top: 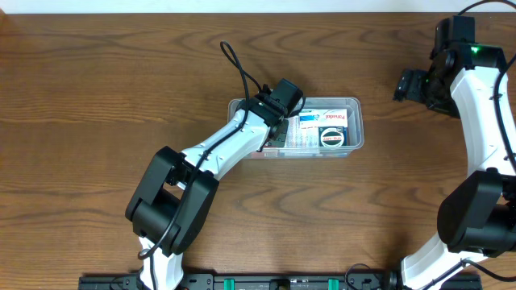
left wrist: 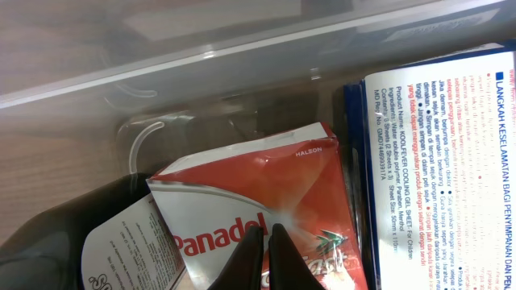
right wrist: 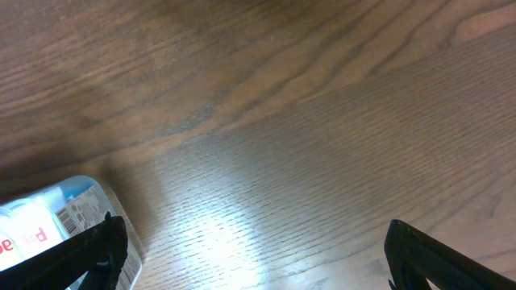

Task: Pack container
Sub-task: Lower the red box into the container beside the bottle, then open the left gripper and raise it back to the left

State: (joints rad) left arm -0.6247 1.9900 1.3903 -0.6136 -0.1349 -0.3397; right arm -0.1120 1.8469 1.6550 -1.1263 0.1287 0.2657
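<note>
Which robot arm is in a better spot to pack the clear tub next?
The left. The left gripper is down inside the container, tips together over the red Panadol packet. The right gripper hangs open over the table, well away from the container.

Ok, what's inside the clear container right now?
In the container: a red Panadol packet, a blue-and-white box, a round-labelled item and a dark white-labelled item. The left gripper and these cover anything beneath.
</note>
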